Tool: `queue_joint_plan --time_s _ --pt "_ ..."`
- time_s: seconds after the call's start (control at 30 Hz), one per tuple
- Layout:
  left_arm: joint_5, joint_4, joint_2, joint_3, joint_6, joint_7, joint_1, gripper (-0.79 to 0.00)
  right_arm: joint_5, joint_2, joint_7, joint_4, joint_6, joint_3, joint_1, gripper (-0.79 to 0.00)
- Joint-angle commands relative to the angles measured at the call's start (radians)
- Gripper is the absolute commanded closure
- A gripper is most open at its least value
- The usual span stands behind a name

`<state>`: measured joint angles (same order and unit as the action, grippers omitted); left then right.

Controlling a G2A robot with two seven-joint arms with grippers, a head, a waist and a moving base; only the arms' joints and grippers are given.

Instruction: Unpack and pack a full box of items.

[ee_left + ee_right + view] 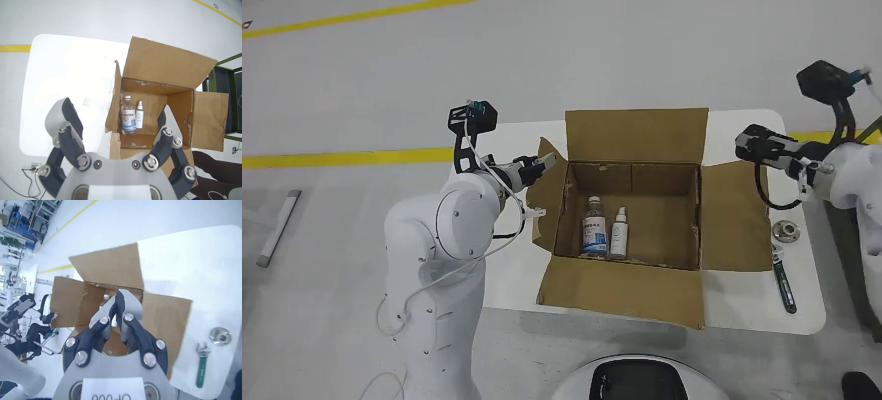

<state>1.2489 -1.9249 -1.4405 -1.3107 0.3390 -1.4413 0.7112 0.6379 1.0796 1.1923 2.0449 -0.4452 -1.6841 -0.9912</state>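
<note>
The clear bottle (594,227) and spray bottle (619,232) lay in the box (637,135), near its left wall. The left tool (117,105) gaped wide outside that wall; the right tool (117,296), across the box, was pinched closed, empty. Both bottles looked rigid and slick, so I'd grip mid-body.

A brown cardboard box (627,292) is set open, all four flaps folded outward. On its floor, toward the left wall, a clear labelled bottle (594,228) and a smaller white spray bottle (619,232) are laid side by side, caps pointing far. A green-handled wrench (784,285) and a metal ring (786,231) are laid right of the box
</note>
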Motion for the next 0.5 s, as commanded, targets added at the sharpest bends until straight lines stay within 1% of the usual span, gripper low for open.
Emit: queue_joint_plan --time_s 0.0,0.1,0.23,0.4,0.43,0.47 --pt "0.000 0.000 0.000 0.000 0.000 0.000 0.000 -0.785 0.071 -0.012 0.034 0.034 0.029 -0.074 -0.046 0.000" --pt "0.000 0.000 0.000 0.000 0.000 0.000 0.000 -0.785 0.154 -0.027 0.096 0.067 0.071 -0.153 -0.109 0.000" --pt "0.000 0.000 0.000 0.000 0.000 0.000 0.000 -0.785 0.205 -0.039 0.173 0.032 0.105 -0.235 -0.188 0.000" --pt "0.000 0.000 0.000 0.000 0.000 0.000 0.000 -0.785 0.310 -0.055 0.319 -0.017 0.172 -0.269 -0.282 0.000" --pt "0.000 0.000 0.000 0.000 0.000 0.000 0.000 -0.785 0.319 -0.058 0.344 -0.021 0.191 -0.265 -0.292 0.000" --pt "0.000 0.000 0.000 0.000 0.000 0.000 0.000 -0.785 0.327 -0.060 0.344 -0.028 0.210 -0.257 -0.304 0.000"
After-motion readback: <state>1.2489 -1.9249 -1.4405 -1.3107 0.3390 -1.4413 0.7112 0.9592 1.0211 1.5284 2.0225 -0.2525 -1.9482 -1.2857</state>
